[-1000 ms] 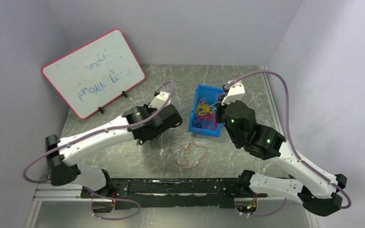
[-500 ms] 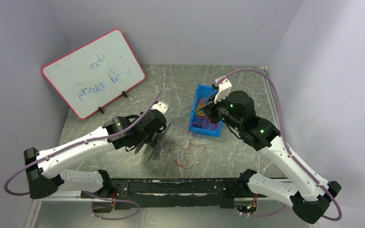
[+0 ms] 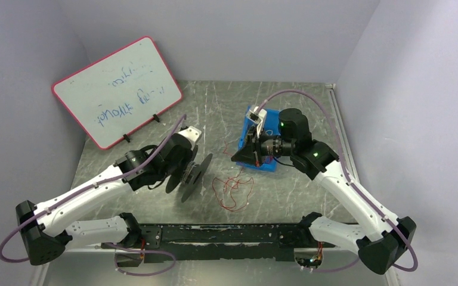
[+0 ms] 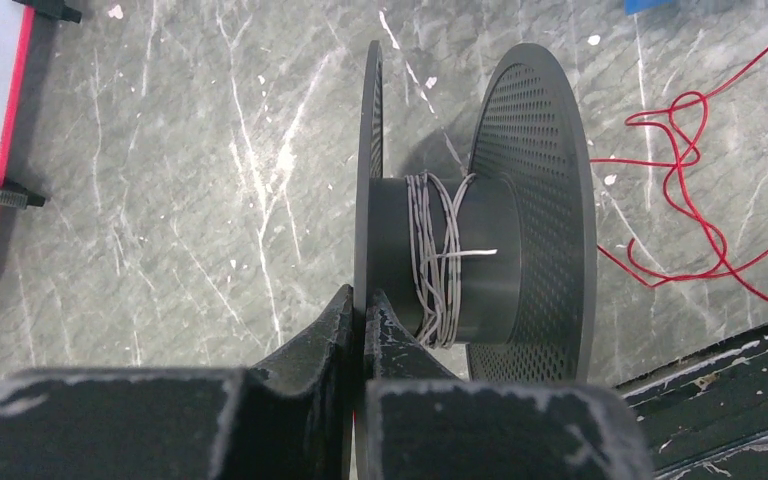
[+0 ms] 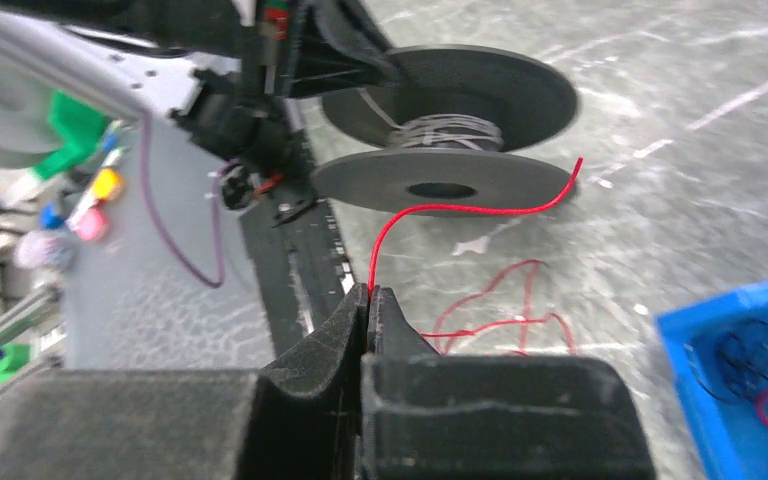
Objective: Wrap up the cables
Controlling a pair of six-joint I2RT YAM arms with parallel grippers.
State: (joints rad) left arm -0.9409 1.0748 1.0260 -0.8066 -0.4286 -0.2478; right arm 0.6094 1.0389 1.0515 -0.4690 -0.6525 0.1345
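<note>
We see the left pincer [image 4: 362, 302] clamped on a flange of the black spool [image 4: 485, 262] near the middle of the surface [image 3: 214, 107], and the right pincer [image 5: 368, 296] pinching one end of the thin red wire [image 5: 460, 209], whose loops lie, apparently slack, toward the near edge.

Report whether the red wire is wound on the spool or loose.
Loose: red wire lies looped on the table, one end in the right gripper; the spool carries only grey wire.

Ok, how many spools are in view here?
1. The black spool is left of the loose red wire, one flange clamped in the left gripper. None shows in the blue bin, partly hidden by the right arm.
</note>
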